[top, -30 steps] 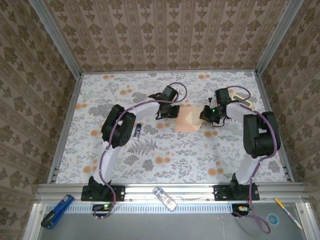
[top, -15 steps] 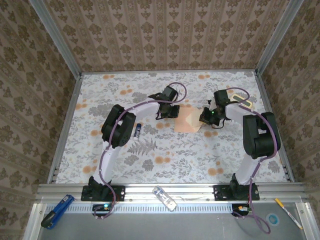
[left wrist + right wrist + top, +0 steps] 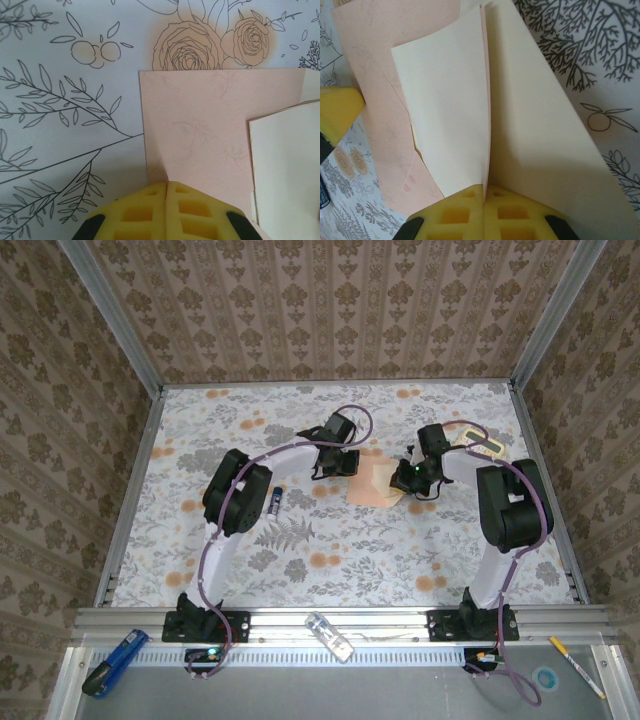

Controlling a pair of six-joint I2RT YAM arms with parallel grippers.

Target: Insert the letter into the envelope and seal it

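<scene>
- Left gripper (image 3: 166, 186): pads pressed together, tips over the salmon envelope (image 3: 200, 125) at 6 o'clock in its wrist view
- Right gripper (image 3: 484, 189): closed, pinching the cream letter (image 3: 445, 110) at 6 o'clock
- The envelope lies mid-table (image 3: 300, 560), between both grippers

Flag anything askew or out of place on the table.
The envelope is not sealed: its cream flap lies open, and the folded letter is pinched in the shut right hand. A small dark blue item lies loose beside the left arm.
</scene>
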